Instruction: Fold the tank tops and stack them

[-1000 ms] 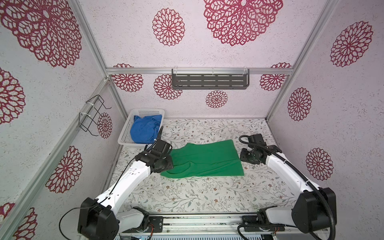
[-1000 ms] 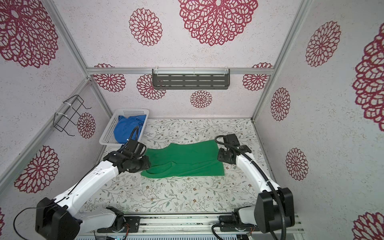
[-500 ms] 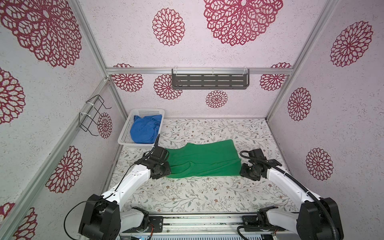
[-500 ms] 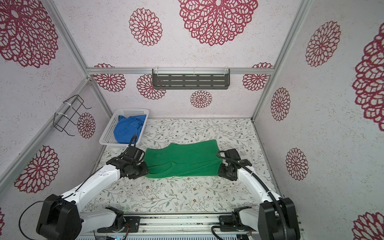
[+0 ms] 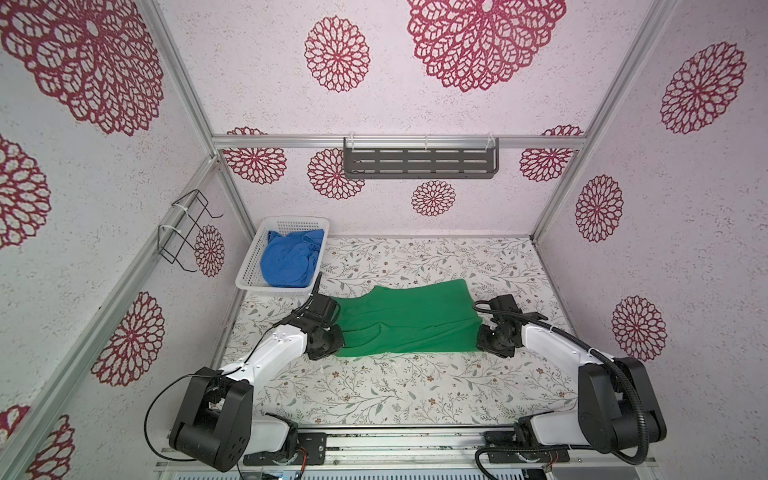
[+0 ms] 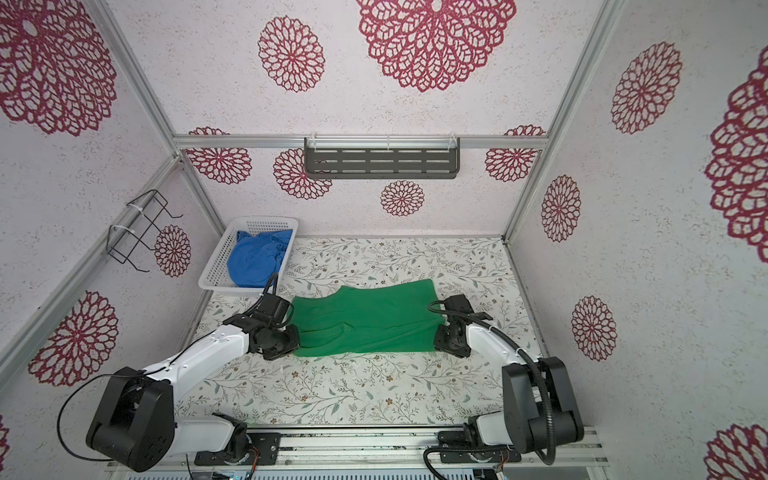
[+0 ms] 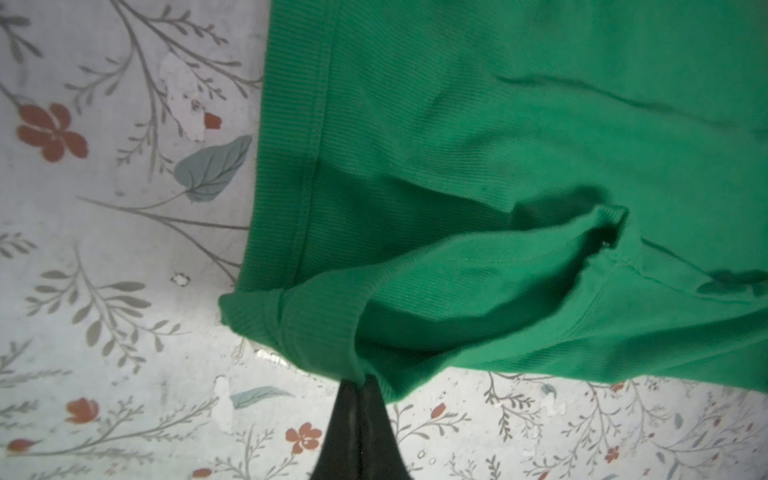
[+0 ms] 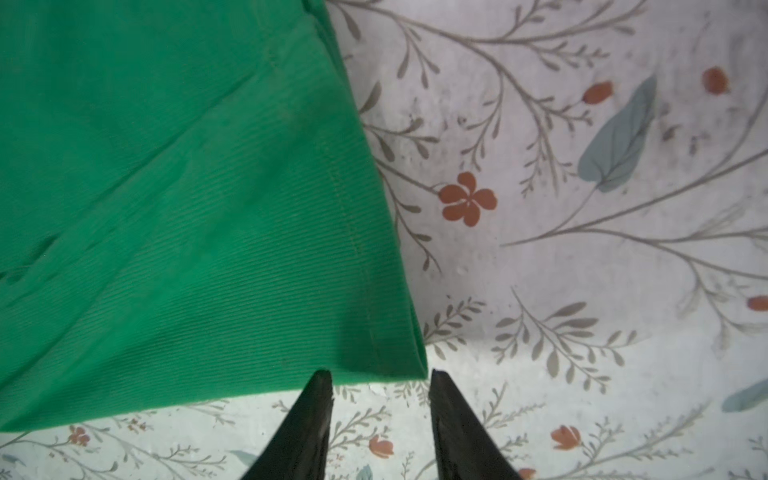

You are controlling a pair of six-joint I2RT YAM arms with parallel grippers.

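Across the flowered table point(image 5: 415, 386), the green top point(image 5: 407, 320) lies spread flat, its long side running left to right between the two arms. In both top views the left arm's wrist covers its left edge and the right arm's wrist covers its near right corner. At the far left corner stands the white basket point(image 5: 253, 266). The blue top point(image 5: 291, 262) lies bunched inside it, so its outline cannot be made out. Both sets of fingertips are hidden in the top views. The left wrist view shows the left gripper point(image 7: 360, 380) clenched, fingers pressed together, with a rolled strap end of the green top pinched at the tips. The right wrist view shows the right gripper point(image 8: 379, 376) released, fingers apart. The hem corner of the green top lies just ahead of the gap between the tips; contact cannot be determined.
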